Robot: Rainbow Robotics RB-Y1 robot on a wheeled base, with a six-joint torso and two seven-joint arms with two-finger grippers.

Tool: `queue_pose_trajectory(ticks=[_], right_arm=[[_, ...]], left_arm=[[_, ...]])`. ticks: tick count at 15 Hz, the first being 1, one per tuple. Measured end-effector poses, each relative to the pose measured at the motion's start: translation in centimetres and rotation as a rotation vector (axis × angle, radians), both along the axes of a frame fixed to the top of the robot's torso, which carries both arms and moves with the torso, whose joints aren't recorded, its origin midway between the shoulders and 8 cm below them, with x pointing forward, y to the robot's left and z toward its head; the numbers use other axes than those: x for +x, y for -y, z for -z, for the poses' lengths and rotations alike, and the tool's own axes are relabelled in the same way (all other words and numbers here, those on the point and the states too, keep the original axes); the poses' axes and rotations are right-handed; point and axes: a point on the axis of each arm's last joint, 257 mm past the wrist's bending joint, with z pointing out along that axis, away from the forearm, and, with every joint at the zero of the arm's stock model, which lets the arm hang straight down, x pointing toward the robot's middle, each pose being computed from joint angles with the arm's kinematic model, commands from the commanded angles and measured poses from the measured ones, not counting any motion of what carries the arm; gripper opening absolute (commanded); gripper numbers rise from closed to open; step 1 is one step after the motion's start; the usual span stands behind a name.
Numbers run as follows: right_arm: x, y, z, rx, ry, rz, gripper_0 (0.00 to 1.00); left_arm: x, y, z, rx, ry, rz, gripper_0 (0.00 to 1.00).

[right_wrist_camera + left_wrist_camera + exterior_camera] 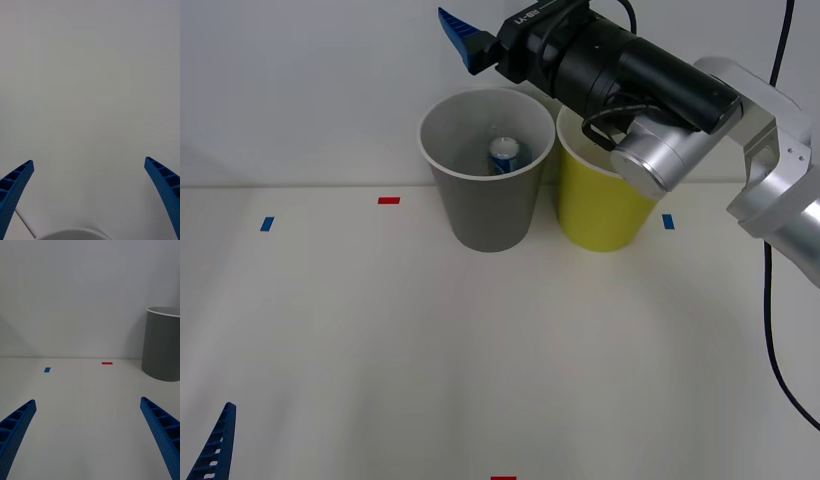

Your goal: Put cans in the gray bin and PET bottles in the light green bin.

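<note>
So nearest the robot, the left gripper (90,438) is parked well above the table (380,340) at the front left corner, fingers spread wide with nothing between them, and from its wrist cam you can see the gray bin (162,343) standing well off ahead of it, plus a red mark (107,363) and a blue mark (47,369) on the tabletop. Further back, the two bins stand side by side and touching or nearly so, gray on the left, green bin (600,205) on the right. The can (505,156) is inside the gray bin, still above the bottom, top end facing up, looks a bit tilted. The right gripper (90,198) is up above the bins, just over the back rim of the gray one, so the can is below it and well clear of the fingers. Its fingers are wide apart too, holding nothing, pointing at the white wall (90,75) behind.
</note>
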Motion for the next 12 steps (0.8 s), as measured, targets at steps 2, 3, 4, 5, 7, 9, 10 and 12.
queue_pose_trajectory(ticks=[2,3,4,5,7,9,10,12], right_arm=[[-0.6,1.8,-0.3,0.019,-0.003,0.011,1.0],[-1.5,2.7,-0.7,0.03,-0.006,0.017,1.0],[-2.2,3.8,-0.8,0.03,-0.021,0.035,1.0],[-2.9,5.2,-1.2,0.037,-0.03,0.056,1.0],[-3.5,9.7,-1.2,0.072,-0.048,0.13,1.0],[-4.3,13.6,-1.4,0.099,-0.03,0.194,1.0],[-4.7,15.0,-1.4,0.1,-0.014,0.222,1.0],[-5.4,17.4,-1.1,0.098,0.006,0.273,1.0]], left_arm=[[0.0,0.0,0.0,0.0,0.0,0.0,0.95],[0.0,0.0,0.0,0.0,0.0,0.0,0.95],[0.0,0.0,0.0,0.0,0.0,0.0,0.95],[0.0,0.0,0.0,0.0,0.0,0.0,0.95],[0.0,0.0,0.0,0.0,0.0,0.0,0.95],[0.0,0.0,0.0,0.0,0.0,0.0,0.95],[0.0,0.0,0.0,0.0,0.0,0.0,0.95],[0.0,0.0,0.0,0.0,0.0,0.0,0.95]])
